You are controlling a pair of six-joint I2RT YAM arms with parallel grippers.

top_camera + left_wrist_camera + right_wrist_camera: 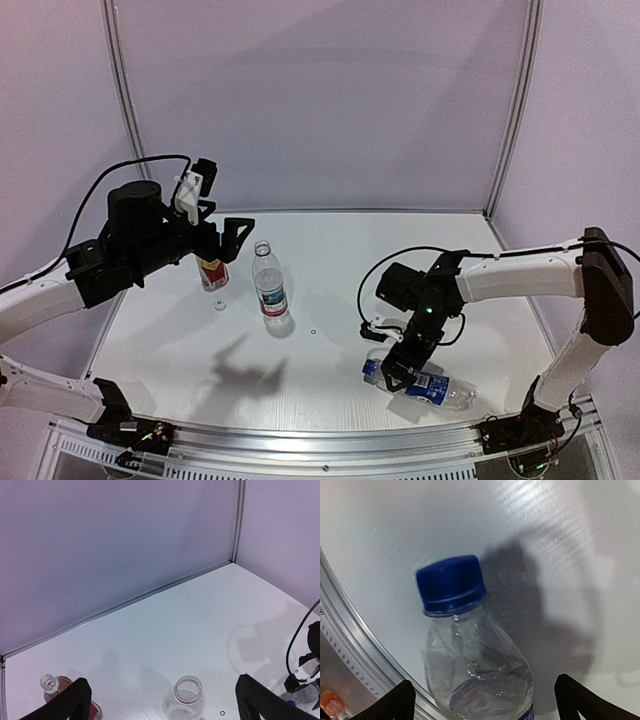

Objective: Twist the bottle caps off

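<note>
Right wrist: right gripper (482, 684) wide, straddling lying bottle (470, 652); blue cap (451, 584) on, just beyond fingertips (400, 694).

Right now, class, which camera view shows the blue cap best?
The right wrist view: the blue cap sits large and sharp in the middle, screwed on its bottle. The top external view shows it only as a small blue speck. The left wrist view does not show it clearly.
</note>
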